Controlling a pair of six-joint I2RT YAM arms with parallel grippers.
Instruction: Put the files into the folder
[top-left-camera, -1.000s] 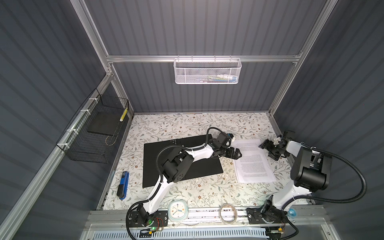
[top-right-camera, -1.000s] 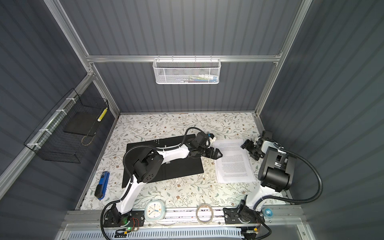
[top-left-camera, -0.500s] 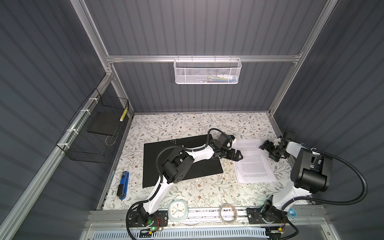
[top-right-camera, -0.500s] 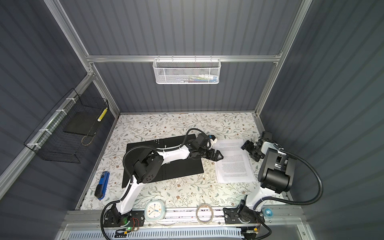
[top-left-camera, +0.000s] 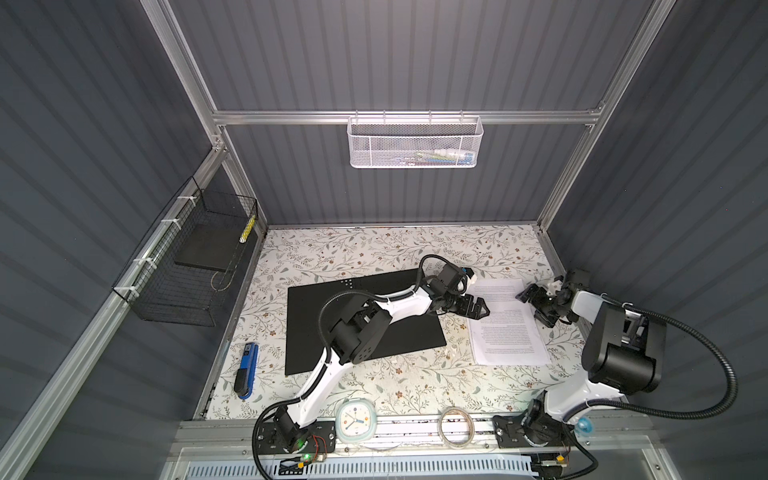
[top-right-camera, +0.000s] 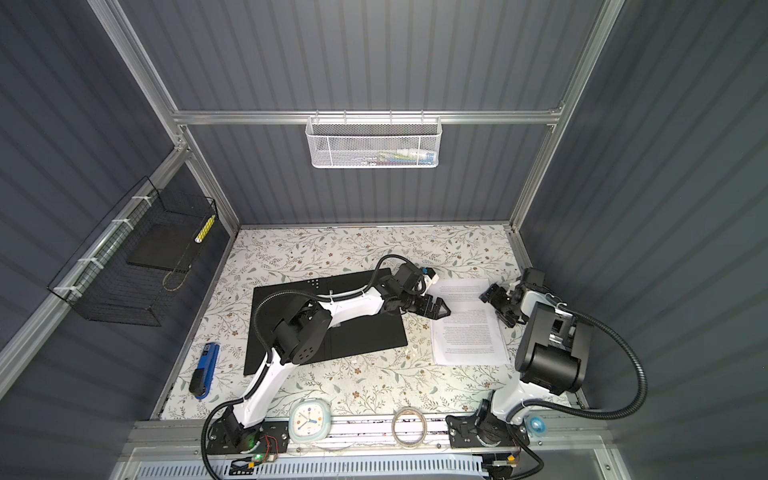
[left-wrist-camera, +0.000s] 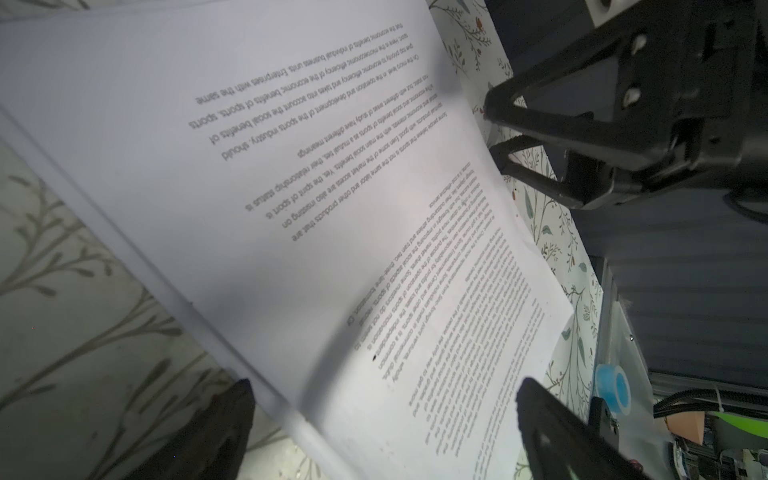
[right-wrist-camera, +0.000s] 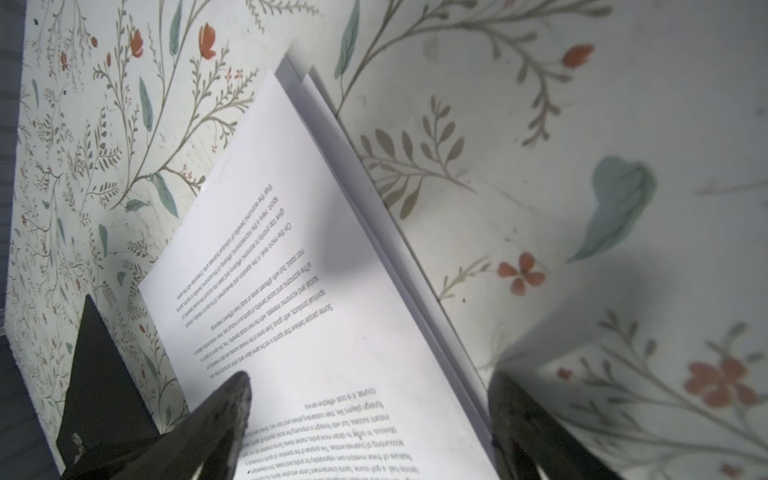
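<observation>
One arm (top-left-camera: 401, 306) overlies the folder (top-left-camera: 415, 345); left pincer (top-left-camera: 482, 314) seemingly grazes files (top-left-camera: 509, 336).

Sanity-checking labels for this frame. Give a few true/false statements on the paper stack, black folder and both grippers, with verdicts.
1. The white printed paper stack lies inside the flat black open folder. False: it lies beside it on the floral table.
2. The left gripper is open at the stack's folder-side edge. True.
3. The right gripper is shut on a sheet. False: open, straddling the stack's opposite edge.
4. No paper shows on the folder. True.
</observation>
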